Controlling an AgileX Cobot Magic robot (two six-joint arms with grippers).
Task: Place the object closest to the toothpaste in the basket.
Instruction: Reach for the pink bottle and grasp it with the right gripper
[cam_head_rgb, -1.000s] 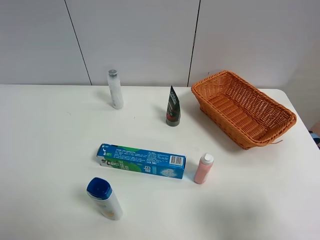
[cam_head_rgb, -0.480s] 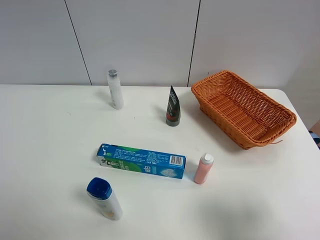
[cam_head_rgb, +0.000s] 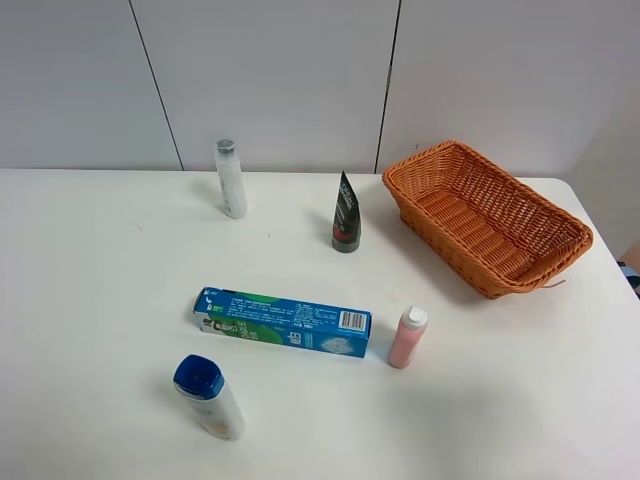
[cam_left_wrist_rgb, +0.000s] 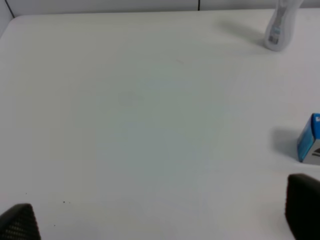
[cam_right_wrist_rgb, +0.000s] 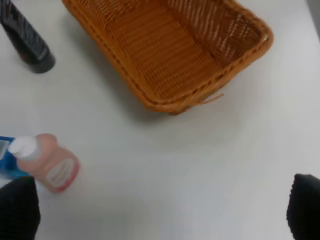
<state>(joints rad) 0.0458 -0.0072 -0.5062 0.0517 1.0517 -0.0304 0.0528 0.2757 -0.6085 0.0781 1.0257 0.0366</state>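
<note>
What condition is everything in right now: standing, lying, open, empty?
Toothpaste box: lying flat.
Pink bottle: upright, capped.
Black tube: standing on its cap.
White bottle: upright, capped.
Blue-capped bottle: upright.
Basket: empty.
Left gripper: open, holding nothing.
Right gripper: open, holding nothing.

Exterior high: raised at worktop (cam_head_rgb: 100, 250) front, looking down toward wall (cam_head_rgb: 280, 80) at 12 o'clock, whole scene | Left wrist: low, close, shares clear bottle (cam_left_wrist_rgb: 280, 30) at 11 o'clock | Right wrist: steep, near, shares basket (cam_right_wrist_rgb: 170, 55) at 2 o'clock and pink bottle (cam_right_wrist_rgb: 55, 172).
</note>
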